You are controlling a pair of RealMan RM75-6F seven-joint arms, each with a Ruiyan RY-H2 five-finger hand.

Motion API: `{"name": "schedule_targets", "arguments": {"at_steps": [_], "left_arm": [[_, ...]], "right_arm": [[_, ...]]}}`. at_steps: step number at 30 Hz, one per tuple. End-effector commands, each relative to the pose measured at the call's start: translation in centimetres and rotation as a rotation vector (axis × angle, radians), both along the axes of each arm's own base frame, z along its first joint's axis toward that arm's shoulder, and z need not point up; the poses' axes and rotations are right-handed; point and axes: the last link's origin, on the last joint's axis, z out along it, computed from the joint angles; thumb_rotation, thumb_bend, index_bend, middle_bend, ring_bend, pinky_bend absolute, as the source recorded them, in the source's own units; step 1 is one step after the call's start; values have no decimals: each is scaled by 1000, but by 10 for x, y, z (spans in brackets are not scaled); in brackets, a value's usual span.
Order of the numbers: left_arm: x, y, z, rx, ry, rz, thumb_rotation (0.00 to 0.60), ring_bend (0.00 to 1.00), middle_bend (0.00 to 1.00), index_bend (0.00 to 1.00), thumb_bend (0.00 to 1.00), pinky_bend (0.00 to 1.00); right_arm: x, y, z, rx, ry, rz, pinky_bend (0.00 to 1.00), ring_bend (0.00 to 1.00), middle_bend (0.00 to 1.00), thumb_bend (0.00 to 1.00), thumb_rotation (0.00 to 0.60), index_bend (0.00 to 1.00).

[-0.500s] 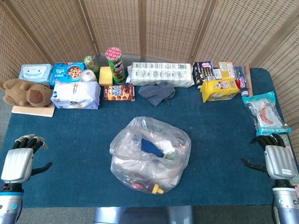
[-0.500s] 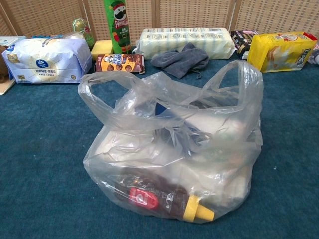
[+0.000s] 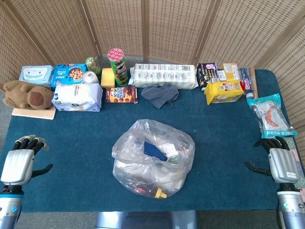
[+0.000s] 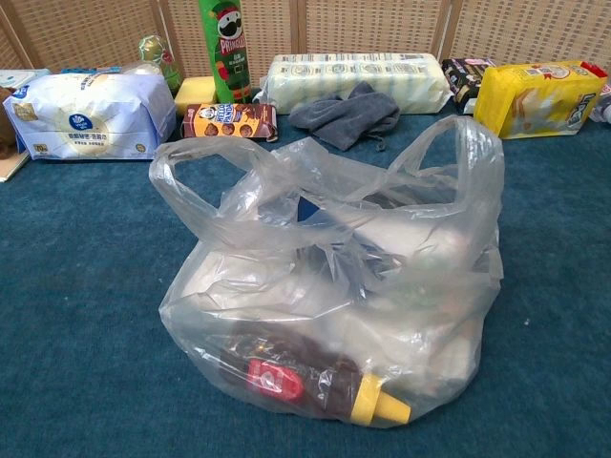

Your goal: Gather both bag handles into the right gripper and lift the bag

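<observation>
The bag (image 3: 152, 157) is seated mid-worktop, handles untouched. Left hand (image 3: 19, 162) and right hand (image 3: 281, 162) are held well apart, fingers seemingly spread, empty. Thin handles may slip if only one is gathered.

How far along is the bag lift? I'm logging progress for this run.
Nothing looks done yet. The clear plastic bag sits on the blue table, both handles loose. The left hand and right hand hover above the table's edges, fingers holding nothing. Gathering both handles and lifting remain.
</observation>
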Motion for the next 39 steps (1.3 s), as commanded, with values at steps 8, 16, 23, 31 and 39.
{"name": "schedule_targets", "arguments": {"at_steps": [8, 16, 23, 31, 39], "left_arm": [[8, 2, 8, 9, 4, -37, 472, 186, 317, 442, 112, 172], [20, 11, 19, 7, 15, -88, 471, 186, 317, 442, 112, 172], [26, 16, 23, -1, 28, -108, 471, 186, 317, 442, 113, 171], [26, 24, 20, -23, 28, -111, 471, 186, 317, 442, 113, 171], [19, 31, 16, -39, 22, -97, 469, 186, 318, 442, 113, 171]], "right_arm": [[17, -6, -4, 123, -207, 48, 161, 263, 336, 181, 440, 354], [41, -22, -15, 284, -376, 101, 177, 269, 330, 142, 437, 295], [55, -31, -25, 389, -412, 137, 161, 255, 323, 121, 439, 293], [73, -36, -44, 476, -392, 169, 146, 242, 318, 118, 441, 293], [95, -44, -57, 548, -407, 189, 146, 238, 315, 117, 440, 293]]}}
